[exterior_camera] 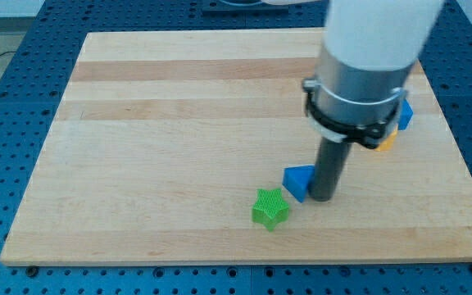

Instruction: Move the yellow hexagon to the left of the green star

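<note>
The green star (270, 207) lies on the wooden board (179, 139) near the view's bottom, right of centre. A blue block (299, 181), roughly triangular, sits just up and right of the star. My tip (324, 197) rests on the board right beside the blue block's right side, to the right of the star. A yellow block (388, 141) shows only as a sliver behind the arm's grey body at the view's right; its shape cannot be made out. Another blue block (405, 115) peeks out just above it.
The arm's wide white and grey body (367, 65) hides part of the board's upper right. The board lies on a blue perforated table (6, 123).
</note>
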